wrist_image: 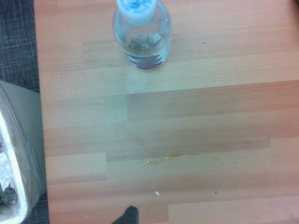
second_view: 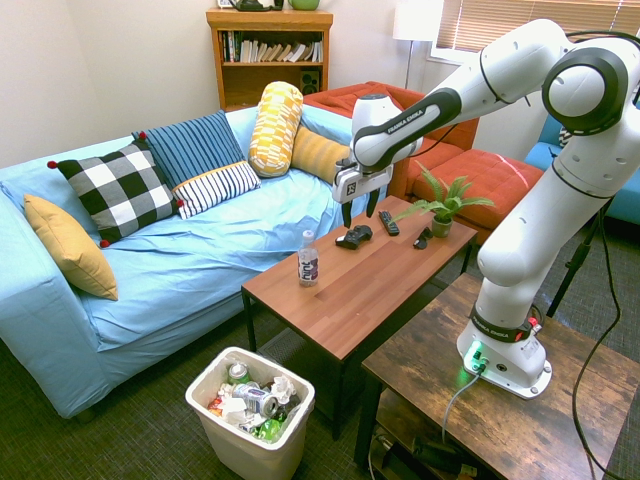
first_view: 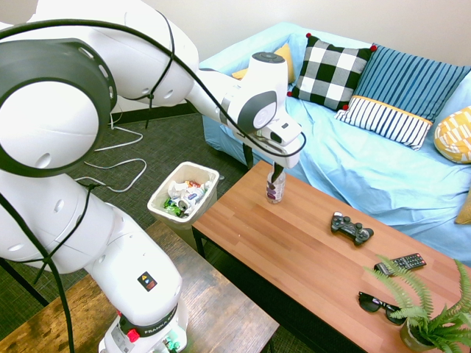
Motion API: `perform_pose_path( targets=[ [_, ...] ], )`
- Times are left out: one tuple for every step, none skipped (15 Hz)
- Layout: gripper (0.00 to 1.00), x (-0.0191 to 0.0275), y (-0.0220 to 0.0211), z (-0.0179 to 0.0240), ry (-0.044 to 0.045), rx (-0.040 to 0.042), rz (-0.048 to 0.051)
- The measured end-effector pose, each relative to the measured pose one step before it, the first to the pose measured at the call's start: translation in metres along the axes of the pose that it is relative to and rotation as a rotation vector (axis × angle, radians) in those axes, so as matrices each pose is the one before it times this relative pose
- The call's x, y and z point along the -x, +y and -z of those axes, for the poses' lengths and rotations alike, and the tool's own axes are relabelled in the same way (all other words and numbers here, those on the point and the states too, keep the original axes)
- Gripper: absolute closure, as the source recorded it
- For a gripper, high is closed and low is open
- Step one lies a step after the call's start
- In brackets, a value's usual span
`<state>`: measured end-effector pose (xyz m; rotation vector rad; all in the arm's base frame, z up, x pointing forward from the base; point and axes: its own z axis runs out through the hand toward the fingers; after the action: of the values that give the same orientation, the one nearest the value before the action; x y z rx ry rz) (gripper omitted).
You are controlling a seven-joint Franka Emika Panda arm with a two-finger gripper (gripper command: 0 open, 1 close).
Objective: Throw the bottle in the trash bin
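The bottle [second_view: 308, 260] stands upright near the end of the wooden coffee table [second_view: 390, 285] closest to the trash bin [second_view: 251, 422], which sits on the floor just off that end, already part-filled with cans and wrappers. That puts the drop a short carry from the pick. The gripper [second_view: 359, 210] hangs above the tabletop, pointing straight down with its jaws spread and nothing between them. A game controller [second_view: 353, 236] and remote control [second_view: 388, 223] lie farther along, clear of the route.

clear bottle [second_view: 308, 259] upright on table; white trash bin [second_view: 250, 455] beside.
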<state>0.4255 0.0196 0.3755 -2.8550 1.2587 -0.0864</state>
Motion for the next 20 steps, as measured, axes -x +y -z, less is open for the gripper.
perform_pose_path(
  targets=[
    [0.0, -0.00061, -0.00076, 0.00021, 0.00019, -0.00053, 0.00004],
    [0.0, -0.00019, -0.00024, -0.00118, -0.00202, 0.002, 0.00002],
    [0.0, -0.00113, -0.00129, -0.00139, -0.00166, 0.00104, -0.00006],
    [0.0, -0.00275, -0.00318, -0.0022, -0.00045, -0.00125, -0.00099],
    [0.0, -0.00411, -0.00501, -0.00321, 0.00004, -0.00278, -0.00164],
    [0.0, -0.00497, -0.00661, -0.0032, 0.00106, -0.00432, -0.00277],
    [0.0, -0.00504, -0.00844, -0.00231, 0.00461, -0.00685, -0.00396],
    [0.0, -0.00401, -0.00907, -0.00287, 0.00264, -0.00355, -0.00252],
    [0.0, -0.00287, -0.00965, -0.00338, 0.00151, 0.00223, -0.00141],
    [0.0, -0.00193, -0.01069, -0.0034, 0.00309, 0.00372, -0.00168],
    [0.0, -0.0013, -0.01202, -0.00456, 0.0079, 0.00624, -0.00071],
    [0.0, -0.00094, -0.01346, -0.00706, 0.00816, 0.00707, -0.00243],
    [0.0, -0.00085, -0.01162, -0.00697, 0.00727, 0.00772, -0.00342],
    [0.0, -0.00102, -0.01045, -0.00728, 0.0053, 0.00983, -0.00415],
    [0.0, -0.00122, -0.00996, -0.00716, 0.00588, 0.00984, -0.00481],
    [0.0, -0.00188, -0.00748, -0.00702, 0.00549, 0.01008, -0.00607],
    [0.0, -0.00173, -0.00608, -0.00739, 0.00159, 0.00938, -0.0059],
    [0.0, -0.00129, -0.00531, -0.00732, 0.00047, 0.00912, -0.00399],
    [0.0, -0.00058, -0.00543, -0.0068, 0.00177, 0.00829, -0.00242],
    [0.0, 0.00008, -0.00585, -0.00508, 0.00396, 0.00593, -0.00225]
  ],
)
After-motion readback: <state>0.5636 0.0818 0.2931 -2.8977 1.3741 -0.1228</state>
